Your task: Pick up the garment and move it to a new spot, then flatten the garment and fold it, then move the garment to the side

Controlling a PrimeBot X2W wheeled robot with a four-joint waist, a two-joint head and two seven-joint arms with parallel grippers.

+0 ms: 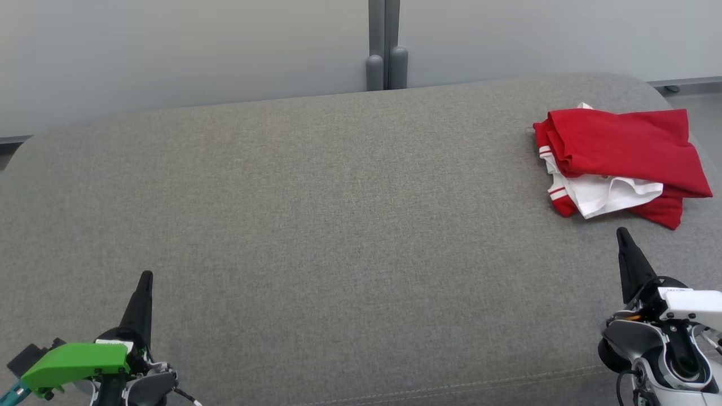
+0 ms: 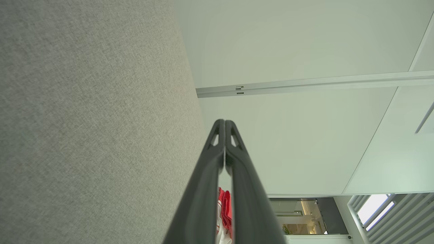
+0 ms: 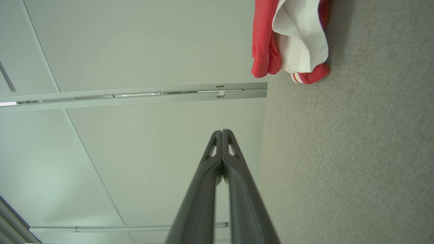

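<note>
1. Head view: we see the red-and-white garment [image 1: 620, 155] lying in a loose, layered bundle at the far right of the grey cushion [image 1: 338, 197]. It is close to the rounded right edge and well away from the bare middle.
2. The left claw [image 1: 145, 276] sits at the lower left, its two dark fingers pressed together into a single point and holding nothing. It hangs over bare cushion, well apart from the garment.
3. The right claw [image 1: 622, 232] sits at the lower right, likewise pinched tight and empty. Its tip points toward the garment's near edge, near it but not touching.
4. In the left wrist view, we find the fingers meeting at their tips. A sliver of red and white shows through the slit lower down; that is the garment lying beyond, not cloth in the grip.
5. In the right wrist view, the closed fingers aim past the garment, where a white panel pokes out between red layers and a striped cuff marks one corner.
6. We judge that the garment lies at the side because it has been folded and set there, leaving the middle free. Both claws sit low and closed, as arms at rest would. The folds are uneven, so we cannot rule out that the work has yet to begin.
</note>
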